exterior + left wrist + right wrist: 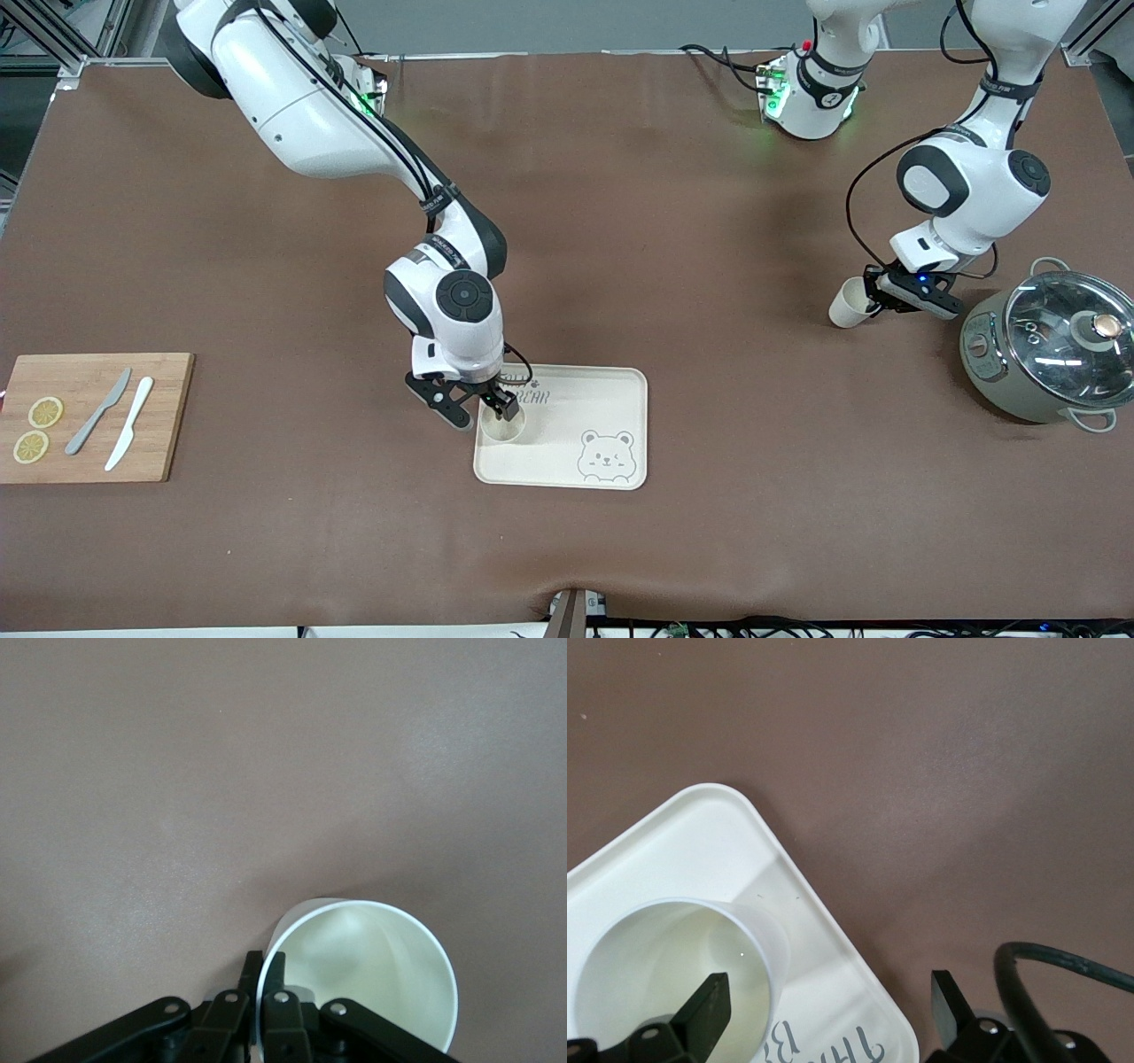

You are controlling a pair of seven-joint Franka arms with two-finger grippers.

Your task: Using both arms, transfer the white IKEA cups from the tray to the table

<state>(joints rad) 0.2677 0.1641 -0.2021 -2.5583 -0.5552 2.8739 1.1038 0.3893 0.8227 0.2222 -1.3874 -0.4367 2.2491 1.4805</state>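
Observation:
One white cup (502, 427) stands upright on the bear-printed tray (611, 399), in the corner toward the right arm's end. My right gripper (483, 409) is open around the cup's rim. One of its fingers (709, 1010) is inside this cup (664, 979) and the other is outside, apart from it, over the tray's edge (833, 930). The second white cup (850, 303) is tilted low over the table beside the pot. My left gripper (874, 297) is shut on its rim; the fingers (275, 967) pinch the wall of that cup (381, 966).
A grey-green pot with a glass lid (1050, 346) sits at the left arm's end of the table, close to the left gripper. A wooden board (93, 416) with two lemon slices and two knives lies at the right arm's end.

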